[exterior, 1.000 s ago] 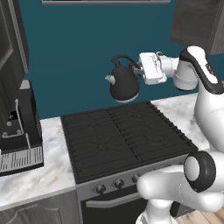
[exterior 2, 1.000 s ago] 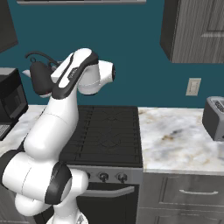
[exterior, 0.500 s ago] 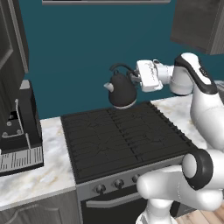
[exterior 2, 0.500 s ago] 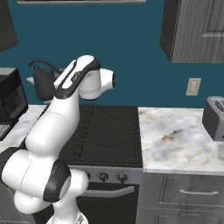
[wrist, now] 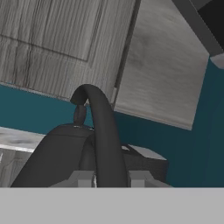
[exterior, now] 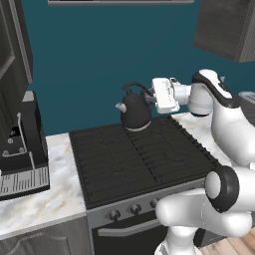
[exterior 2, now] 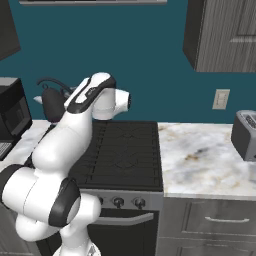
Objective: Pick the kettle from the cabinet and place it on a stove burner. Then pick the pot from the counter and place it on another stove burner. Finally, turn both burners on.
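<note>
Hand view, nearest first: the claw (wrist: 111,178) is pinching the kettle's (wrist: 57,157) looping black handle, one pale finger tip (wrist: 81,178) pressing on each side of the smooth, tube-like loop. Below the loop the kettle's dark grey, rounded body is swelling out, matte and conical. Beyond it a dark grey wood-grain cabinet (wrist: 65,41) with a flat grey panel beside it is showing against the teal wall.

From the left base view, taking the stove (exterior: 134,159) as landmark: its front edge is carrying a row of dark round knobs (exterior: 133,209), and its flat black top is bearing ridged cast-iron grates. The kettle (exterior: 135,110) is hanging at the stove's back edge, over the rear burner area; whether its light grey base rim is touching the grate I cannot tell. It is standing upright, long axis vertical, its short pale spout (exterior: 120,106) pointing to the picture's left, towards the black coffee machine (exterior: 22,149), which is sitting left of the stove on the white, veined marble table (exterior: 50,199). The claw (exterior: 149,94) is reaching in from the stove's right side, holding the handle.

In the right base view, the marble table (exterior 2: 200,155) is lying right of the stove (exterior 2: 125,150), with a boxy grey toaster (exterior 2: 245,135) at its far end.
</note>
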Robot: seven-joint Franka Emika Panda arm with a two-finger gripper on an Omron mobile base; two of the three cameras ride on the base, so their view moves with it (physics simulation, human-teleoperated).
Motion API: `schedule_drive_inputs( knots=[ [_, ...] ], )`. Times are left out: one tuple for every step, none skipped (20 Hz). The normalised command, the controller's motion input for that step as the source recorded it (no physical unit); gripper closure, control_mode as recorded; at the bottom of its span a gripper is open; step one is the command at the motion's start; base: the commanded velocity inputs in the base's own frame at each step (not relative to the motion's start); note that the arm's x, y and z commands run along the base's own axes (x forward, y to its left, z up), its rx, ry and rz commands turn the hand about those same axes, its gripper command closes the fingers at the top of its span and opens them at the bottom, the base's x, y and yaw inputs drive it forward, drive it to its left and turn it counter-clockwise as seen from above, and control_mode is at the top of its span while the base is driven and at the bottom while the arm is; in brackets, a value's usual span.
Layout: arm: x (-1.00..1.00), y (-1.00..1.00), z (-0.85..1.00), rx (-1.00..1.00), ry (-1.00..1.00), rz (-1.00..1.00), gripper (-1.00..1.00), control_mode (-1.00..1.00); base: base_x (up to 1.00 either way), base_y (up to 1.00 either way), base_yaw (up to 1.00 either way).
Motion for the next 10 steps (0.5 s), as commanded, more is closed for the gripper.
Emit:
schedule_drive_inputs(
  knots=[
    [0.21,0.09,-0.27,0.03,0.00,0.00,1.00,-1.00,0.00,0.00,0.00],
    [0.21,0.10,-0.25,0.04,0.00,0.00,1.00,-1.00,0.00,0.00,0.00],
    [0.21,0.10,-0.26,0.04,0.00,0.00,1.00,-1.00,0.00,0.00,0.00],
    [0.21,0.12,-0.26,0.04,0.00,0.00,1.00,-1.00,0.00,0.00,0.00],
    [0.21,0.12,-0.29,0.04,0.00,0.00,1.00,-1.00,0.00,0.00,0.00],
    [0.21,0.12,-0.29,0.04,0.00,0.00,1.00,-1.00,0.00,0.00,0.00],
    [0.21,0.11,-0.31,0.04,0.00,0.00,1.00,-1.00,0.00,0.00,0.00],
    [0.21,0.11,-0.31,0.04,0.00,0.00,1.00,-1.00,0.00,0.00,0.00],
    [0.20,0.10,-0.27,0.05,0.00,0.00,1.00,-1.00,0.00,0.00,0.00],
    [0.21,0.10,-0.27,0.04,0.00,0.00,1.00,-1.00,0.00,0.00,0.00]
  ],
)
